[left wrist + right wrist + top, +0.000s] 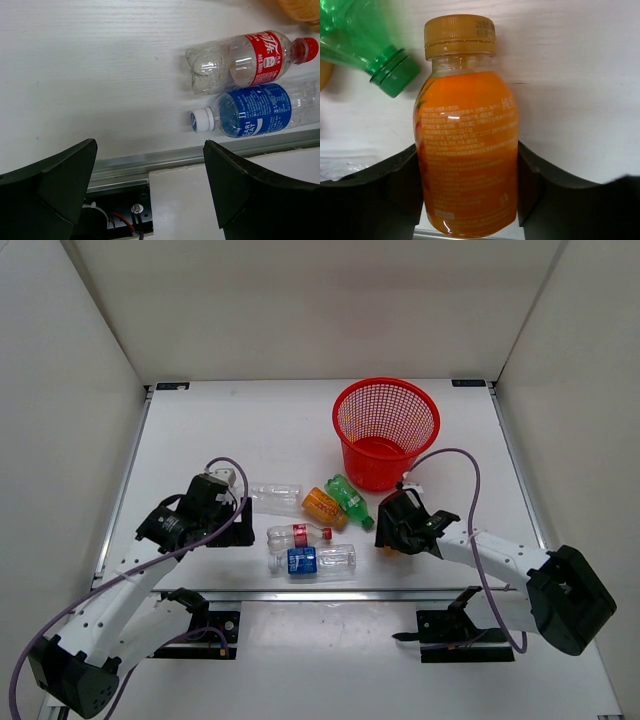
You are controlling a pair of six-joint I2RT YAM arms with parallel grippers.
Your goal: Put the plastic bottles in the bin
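In the right wrist view an orange bottle [467,150] with a tan cap lies between the black fingers of my right gripper [467,167], which press on both of its sides. From above, that gripper [395,540] sits just in front of the red mesh bin [386,455]. A green bottle [349,499], a second orange bottle [323,507] and a clear unlabelled bottle [275,496] lie left of it. Nearer the front lie the red-label bottle [245,60] and the blue-label bottle [255,110]. My left gripper [150,150] hangs open and empty to their left.
A metal rail [330,591] runs along the table's front edge, with the arm base plates [455,625] in front of it. White walls enclose the table on the left, back and right. A purple cable [470,480] loops above the right arm.
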